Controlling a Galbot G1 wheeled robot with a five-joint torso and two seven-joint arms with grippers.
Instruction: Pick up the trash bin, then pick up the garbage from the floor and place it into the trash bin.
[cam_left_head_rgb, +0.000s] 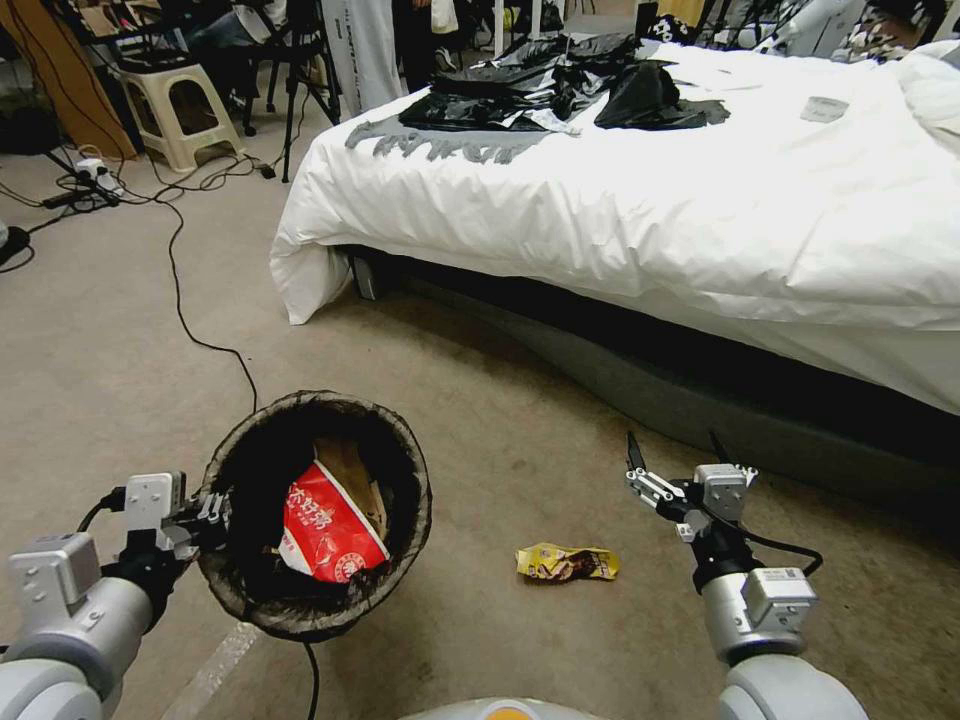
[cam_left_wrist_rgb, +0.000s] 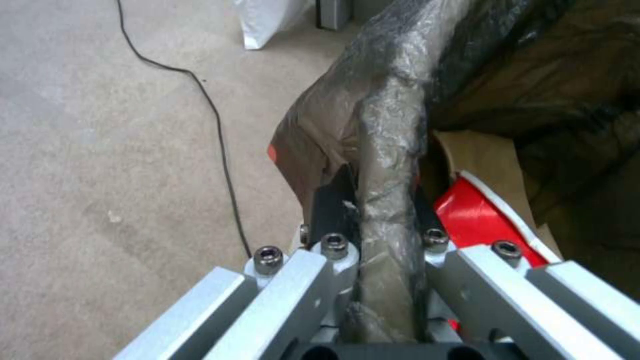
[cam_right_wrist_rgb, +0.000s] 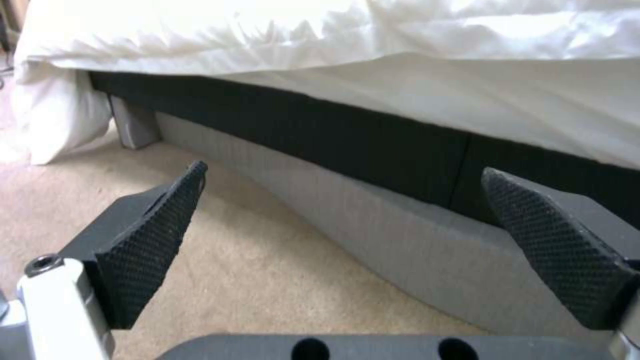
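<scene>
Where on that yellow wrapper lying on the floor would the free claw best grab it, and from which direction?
Probably from straight above, pinching across the middle. The yellow wrapper lies flat and crumpled on the carpet with its long side running left to right, so its narrow width should fit between the right gripper's open fingers. The left gripper is busy clamping the trash bin's rim.
</scene>
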